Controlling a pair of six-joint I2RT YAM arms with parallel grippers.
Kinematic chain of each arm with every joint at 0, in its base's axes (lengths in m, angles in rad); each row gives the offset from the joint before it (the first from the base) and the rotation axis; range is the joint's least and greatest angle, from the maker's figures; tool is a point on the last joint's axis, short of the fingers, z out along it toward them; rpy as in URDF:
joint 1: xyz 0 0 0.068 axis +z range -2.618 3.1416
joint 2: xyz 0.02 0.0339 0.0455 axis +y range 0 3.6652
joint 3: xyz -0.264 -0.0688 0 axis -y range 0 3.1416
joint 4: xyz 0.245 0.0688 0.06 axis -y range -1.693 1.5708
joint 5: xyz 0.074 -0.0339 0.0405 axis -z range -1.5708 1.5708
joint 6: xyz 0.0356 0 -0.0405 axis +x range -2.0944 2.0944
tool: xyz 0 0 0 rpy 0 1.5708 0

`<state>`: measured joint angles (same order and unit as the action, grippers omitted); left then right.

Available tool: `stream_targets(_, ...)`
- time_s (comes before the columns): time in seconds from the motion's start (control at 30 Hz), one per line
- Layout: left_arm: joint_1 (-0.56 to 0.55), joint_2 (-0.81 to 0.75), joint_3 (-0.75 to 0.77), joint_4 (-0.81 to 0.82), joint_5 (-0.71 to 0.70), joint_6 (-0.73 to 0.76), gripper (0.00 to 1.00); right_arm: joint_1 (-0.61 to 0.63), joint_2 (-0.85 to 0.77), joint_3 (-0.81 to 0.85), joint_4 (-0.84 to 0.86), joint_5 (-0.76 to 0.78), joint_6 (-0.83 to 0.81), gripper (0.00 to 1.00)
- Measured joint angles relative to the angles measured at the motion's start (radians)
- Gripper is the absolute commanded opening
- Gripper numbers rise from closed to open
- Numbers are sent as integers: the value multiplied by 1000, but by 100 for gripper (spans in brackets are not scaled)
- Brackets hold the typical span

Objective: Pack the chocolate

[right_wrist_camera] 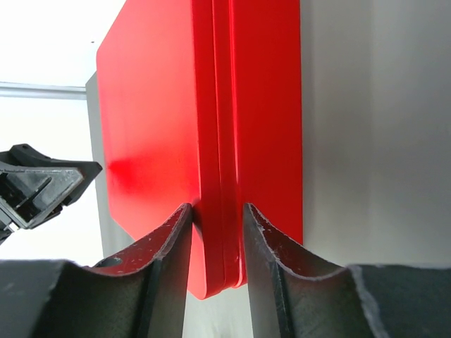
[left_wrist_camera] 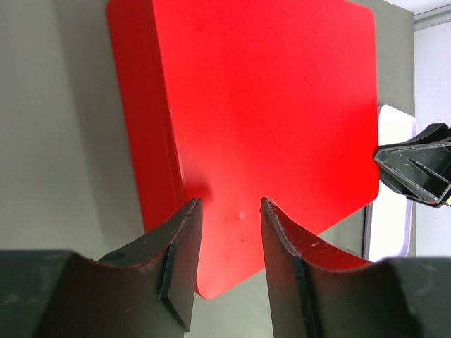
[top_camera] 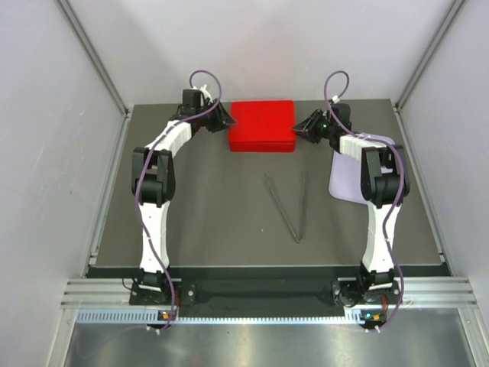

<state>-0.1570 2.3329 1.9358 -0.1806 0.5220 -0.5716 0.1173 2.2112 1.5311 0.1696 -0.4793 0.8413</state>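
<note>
- The left gripper (top_camera: 222, 118) sits at the left edge of a closed red box (top_camera: 263, 126). Its fingers point across the lid towards the other arm.
- In the left wrist view, the left gripper (left_wrist_camera: 229, 204) has its jaws apart. The flat red lid (left_wrist_camera: 268, 105) shows in the gap and stretches away beyond the fingertips, and nothing is clamped between them.
- The right gripper (top_camera: 302, 126) is at the opposite, right edge of the box, facing the left one.
- In the right wrist view, the right gripper (right_wrist_camera: 216, 208) has its jaws narrowly apart, straddling the box's side wall (right_wrist_camera: 218, 141) where the seam between lid and base runs. One finger (right_wrist_camera: 169, 246) lies on the lid side and the other on the base side. I cannot tell whether they press on the rim or only stand close to it.
- Each wrist camera catches the other gripper's black tip past the far edge of the box.
- The chocolate is not visible in any view, and the box between the two grippers is shut.
- A pair of grey tongs (top_camera: 286, 206) lies on the dark table (top_camera: 221, 214), nearer the arm bases than either gripper and roughly midway between the two arms.
- A pale lavender tray (top_camera: 344, 183) lies just behind the right gripper, partly under that arm.
</note>
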Motion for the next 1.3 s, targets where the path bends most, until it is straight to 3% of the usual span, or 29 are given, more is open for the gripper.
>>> stream_targets(0.27, 0, 0, 9, -3, 0, 6, 42, -2, 0, 0, -2, -8, 0, 34)
stream_targets(0.37, 0, 0, 9, -5, -18, 14, 38, -3, 0, 0, -2, -9, 0, 34)
stream_targets(0.73, 0, 0, 9, -84, -191, 23, 7, -3, 0, 0, -3, -15, -1, 34)
stream_targets(0.77, 0, 0, 9, -86, -197, 21, 0, -3, 0, 0, -4, -16, -1, 35)
stream_targets(1.3, 0, 63, 74, -84, -143, -30, 0, -7, 0, 0, -19, -24, -3, 47)
